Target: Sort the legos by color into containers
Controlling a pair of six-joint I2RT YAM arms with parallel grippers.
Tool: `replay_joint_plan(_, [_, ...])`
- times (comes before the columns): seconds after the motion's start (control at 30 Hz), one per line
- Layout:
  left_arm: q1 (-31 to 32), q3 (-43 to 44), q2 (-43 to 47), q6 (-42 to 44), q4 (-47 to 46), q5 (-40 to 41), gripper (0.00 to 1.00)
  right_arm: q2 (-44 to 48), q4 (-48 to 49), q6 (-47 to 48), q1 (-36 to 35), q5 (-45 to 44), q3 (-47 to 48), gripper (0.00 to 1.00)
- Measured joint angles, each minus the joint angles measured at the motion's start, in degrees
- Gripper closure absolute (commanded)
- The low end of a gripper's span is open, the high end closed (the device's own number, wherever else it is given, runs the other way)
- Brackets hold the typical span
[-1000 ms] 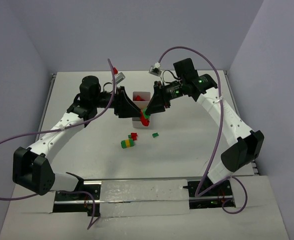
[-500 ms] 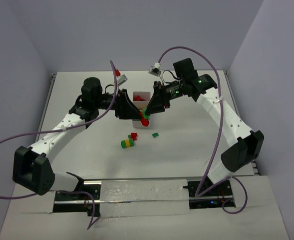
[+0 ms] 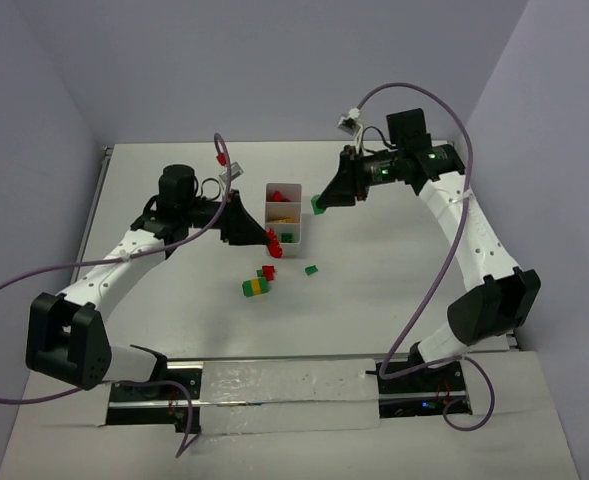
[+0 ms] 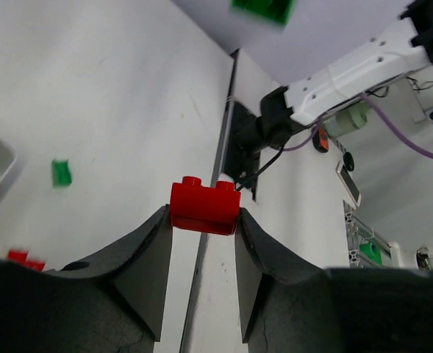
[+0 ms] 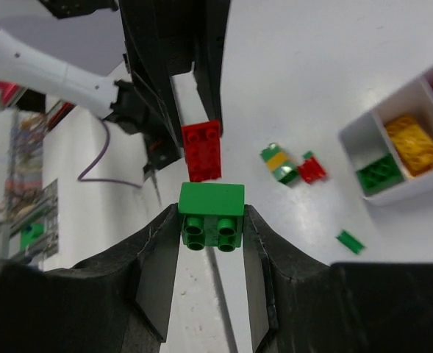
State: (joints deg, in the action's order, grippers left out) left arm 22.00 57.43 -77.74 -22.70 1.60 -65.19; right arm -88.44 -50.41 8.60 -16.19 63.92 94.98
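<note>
My left gripper is shut on a red lego, held just in front of the white three-compartment tray. In the top view this left gripper and its red lego hang by the tray's near end. My right gripper is shut on a green lego, raised to the right of the tray. The top view shows the right gripper and its green lego apart from the red one. The tray holds red, yellow and green legos.
On the table in front of the tray lie a green-yellow-green stack, a loose red lego and a thin green piece. Both arms' purple cables loop above the table.
The red-and-green stack held between both grippers has come apart. My right gripper moved to the right with the green lego; my left gripper closed on the red one and kept it.
</note>
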Motion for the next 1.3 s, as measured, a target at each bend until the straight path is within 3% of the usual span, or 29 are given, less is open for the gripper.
replay_joint_plan(0.17, [-2.72, -0.04, -0.43, 5.93, 6.08, 6.42, 1.00, 2.76, 1.19, -0.18, 4.69, -2.23, -1.52, 1.00])
replay_joint_plan(0.47, [1.18, 12.01, -8.46, 5.71, 4.10, 46.51, 1.00, 4.76, 5.62, -4.79, 4.94, -19.28, -7.24, 1.00])
replay_joint_plan(0.6, [6.37, 15.04, -12.22, 3.70, 2.81, 58.35, 1.00, 4.76, 6.79, -6.14, 4.96, -23.68, -7.39, 1.00])
replay_joint_plan(0.9, [10.42, 18.58, -20.19, 1.36, 1.69, 68.33, 0.95, 4.74, 7.83, -6.88, 4.96, -27.20, -7.39, 1.00])
replay_joint_plan(1.17, [11.93, 20.67, -22.99, 0.74, 1.54, 70.69, 0.92, 4.74, 8.48, -7.06, 4.96, -27.51, -7.85, 1.00])
replay_joint_plan(1.3, [12.93, 21.10, -23.65, 0.74, 1.49, 71.05, 0.85, 4.74, 8.68, -7.18, 4.96, -27.56, -8.44, 1.00])
